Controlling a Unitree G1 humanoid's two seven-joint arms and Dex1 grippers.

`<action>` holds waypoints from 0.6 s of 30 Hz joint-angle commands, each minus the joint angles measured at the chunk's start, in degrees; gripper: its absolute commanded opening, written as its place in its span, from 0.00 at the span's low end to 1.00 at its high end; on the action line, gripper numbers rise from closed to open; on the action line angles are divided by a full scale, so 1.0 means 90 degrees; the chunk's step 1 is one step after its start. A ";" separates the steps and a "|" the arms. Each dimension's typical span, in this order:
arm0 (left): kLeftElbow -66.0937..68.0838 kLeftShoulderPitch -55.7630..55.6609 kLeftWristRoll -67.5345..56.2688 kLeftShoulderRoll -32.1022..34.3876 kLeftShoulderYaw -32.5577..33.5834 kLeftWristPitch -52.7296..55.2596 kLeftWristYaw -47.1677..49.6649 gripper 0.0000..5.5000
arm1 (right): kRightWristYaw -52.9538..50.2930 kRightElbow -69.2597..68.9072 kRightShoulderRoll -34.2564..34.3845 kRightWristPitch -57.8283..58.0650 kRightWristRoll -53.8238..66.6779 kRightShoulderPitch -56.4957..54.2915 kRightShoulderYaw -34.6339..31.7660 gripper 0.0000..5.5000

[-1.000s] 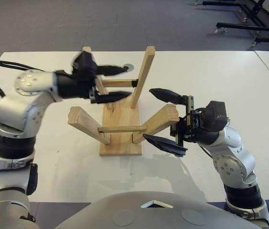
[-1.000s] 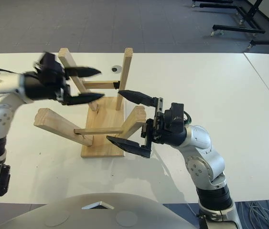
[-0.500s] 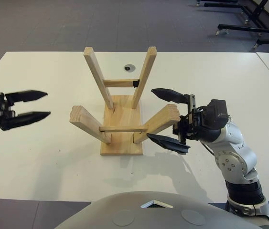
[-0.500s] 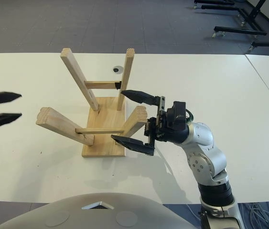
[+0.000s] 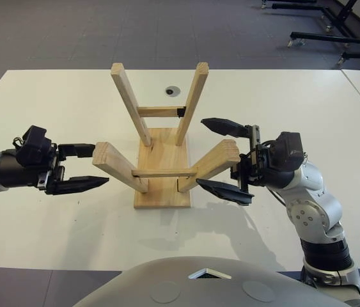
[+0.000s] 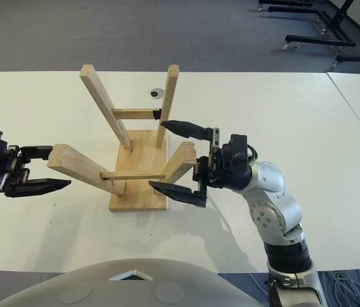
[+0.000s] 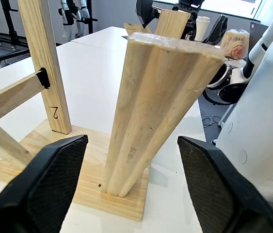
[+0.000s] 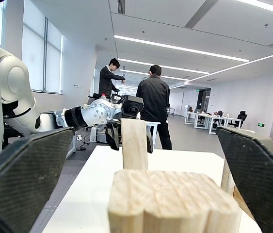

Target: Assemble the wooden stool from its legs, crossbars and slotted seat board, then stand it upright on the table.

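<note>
One change, left jaws back astride stool leg (image 5: 119, 166)

The right gripper (image 8: 146, 133) was wide open, its dark pads (image 8: 24, 179) set on either side of the near leg (image 8: 175, 204) without touching its end grain. Beyond it, over the white table (image 8: 93, 194), the far leg (image 8: 134, 153) rose upright. The left gripper (image 8: 131, 144) was behind that leg, with one dark finger on each side. A third leg (image 8: 226, 177) showed beside the other pad.
</note>
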 commanded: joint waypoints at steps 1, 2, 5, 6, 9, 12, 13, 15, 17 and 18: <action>0.0191 -0.0327 -0.0300 0.0212 0.0295 0.0072 -0.0149 0.62 | -0.0021 0.0000 0.0074 -0.0009 0.0017 -0.0076 -0.0007 0.98; 0.0287 -0.0466 -0.0328 0.0222 0.0256 0.0085 -0.0150 0.62 | -0.0044 -0.0023 0.0105 -0.0020 -0.0001 -0.0061 0.0018 0.98; 0.0287 -0.0692 -0.0295 0.0167 -0.0008 0.0098 -0.0068 0.62 | -0.0047 -0.0029 0.0166 -0.0032 -0.0033 -0.0058 0.0074 0.98; 0.0197 -0.0732 -0.0295 0.0128 -0.0118 0.0116 -0.0036 0.62 | -0.0041 -0.0030 0.0175 -0.0036 -0.0039 -0.0052 0.0082 0.98; 0.0067 -0.0925 -0.0363 0.0012 -0.0364 0.0177 0.0117 0.62 | -0.0004 -0.0001 0.0207 -0.0033 -0.0047 -0.0074 0.0116 0.98; -0.0088 -0.0906 -0.0413 -0.0020 -0.0420 0.0205 0.0194 0.62 | 0.0078 0.0021 0.0214 -0.0002 -0.0047 -0.0114 0.0167 0.98; -0.0104 -0.0917 -0.0417 -0.0033 -0.0432 0.0204 0.0222 0.62 | 0.0109 0.0032 0.0207 0.0005 -0.0043 -0.0126 0.0174 0.98; -0.0106 -0.0959 -0.0413 -0.0055 -0.0463 0.0192 0.0262 0.62 | 0.0160 0.0058 0.0187 0.0018 -0.0035 -0.0141 0.0172 0.98; -0.0115 -0.1031 -0.0413 -0.0096 -0.0519 0.0173 0.0297 0.62 | 0.0222 0.0087 0.0158 0.0044 -0.0030 -0.0164 0.0179 0.98; -0.0136 -0.1060 -0.0419 -0.0115 -0.0546 0.0167 0.0311 0.62 | 0.0254 0.0083 0.0141 0.0060 -0.0031 -0.0170 0.0193 0.98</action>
